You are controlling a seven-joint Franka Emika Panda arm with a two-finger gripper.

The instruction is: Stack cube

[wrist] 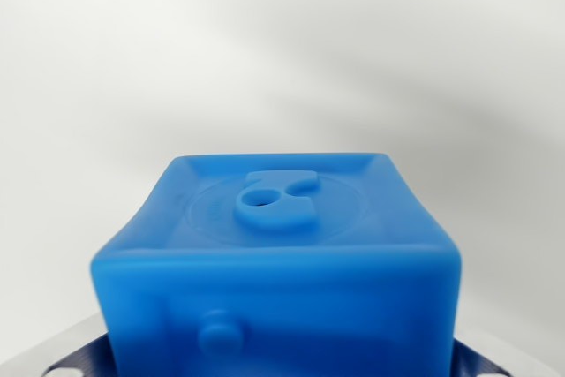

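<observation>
Blue cube (pixel 278 258) sits upright, embossed face upward; end effector's grip seemingly unseen, cannot tell.

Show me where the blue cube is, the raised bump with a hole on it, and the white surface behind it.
blue cube (pixel 291 306): wrist view, on its near face.
raised bump (pixel 274 200): wrist view, on the moulded shape beside its hole.
white surface (pixel 282 50): wrist view, on the bare area above the cube.

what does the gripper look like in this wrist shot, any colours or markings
Little of the gripper shows: only pale grey metallic slivers at the bottom corners, with dark blue edges on each side of the blue cube. A few small dark holes mark the left sliver. The fingers are hidden, and no cables or labels are visible.
</observation>
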